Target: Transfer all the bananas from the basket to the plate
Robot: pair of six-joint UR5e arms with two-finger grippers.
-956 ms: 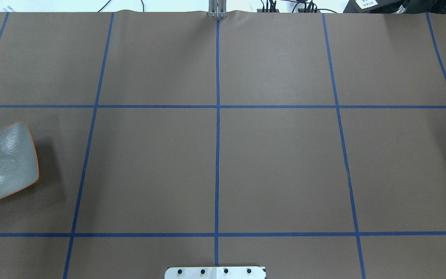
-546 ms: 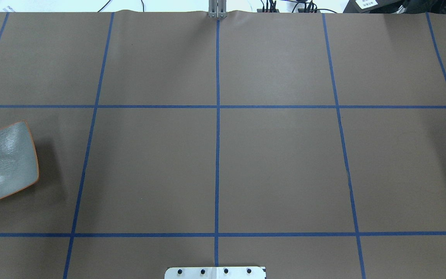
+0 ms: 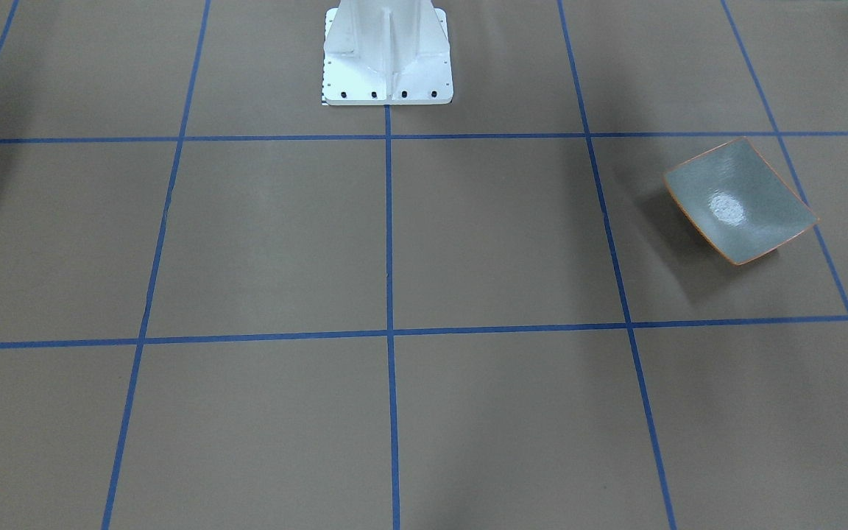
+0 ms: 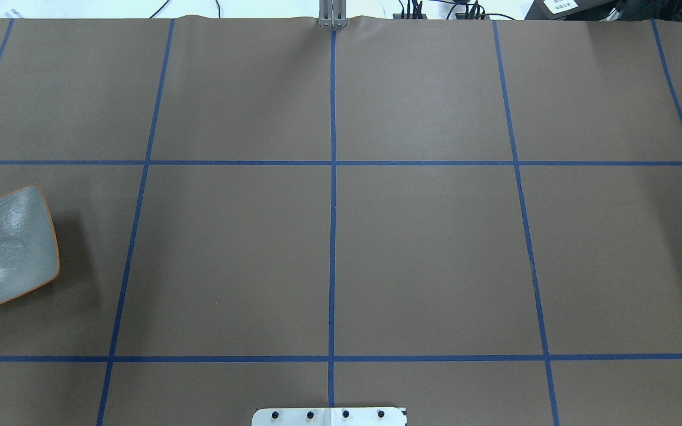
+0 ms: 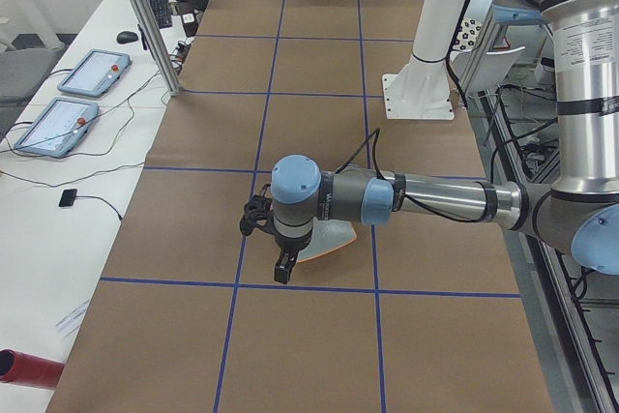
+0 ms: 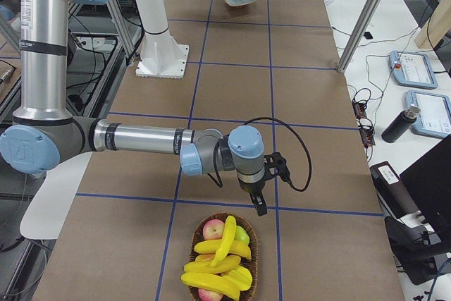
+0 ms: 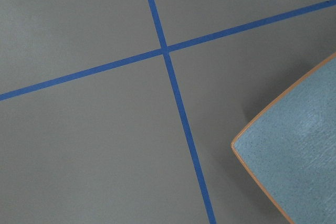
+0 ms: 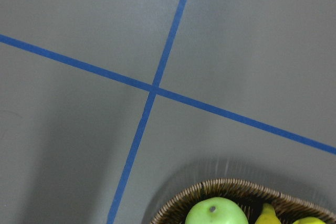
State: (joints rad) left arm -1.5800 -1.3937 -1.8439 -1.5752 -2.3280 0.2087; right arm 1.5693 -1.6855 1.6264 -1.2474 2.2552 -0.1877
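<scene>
The plate [image 3: 737, 200] lies bare on the robot's left side of the table, also seen as plate [image 4: 3, 248] and plate [image 7: 294, 166]. In the exterior left view the left gripper [image 5: 280, 273] points down just beside the plate [image 5: 334, 239]; I cannot tell if it is open or shut. Several yellow bananas [image 6: 218, 262] lie piled in the wicker basket [image 6: 252, 244] at the table's right end. The right gripper [image 6: 261, 207] hangs just short of the basket's rim; its state cannot be told. The right wrist view catches the basket [image 8: 210, 186] and a banana tip [image 8: 270, 214].
Apples share the basket: a green apple [image 8: 216, 212] and a red apple [image 6: 213, 229]. The white robot pedestal [image 3: 387, 51] stands at the table's middle edge. Aluminium posts [image 5: 145, 16] and side tables with tablets [image 5: 68, 123] flank the far long edge.
</scene>
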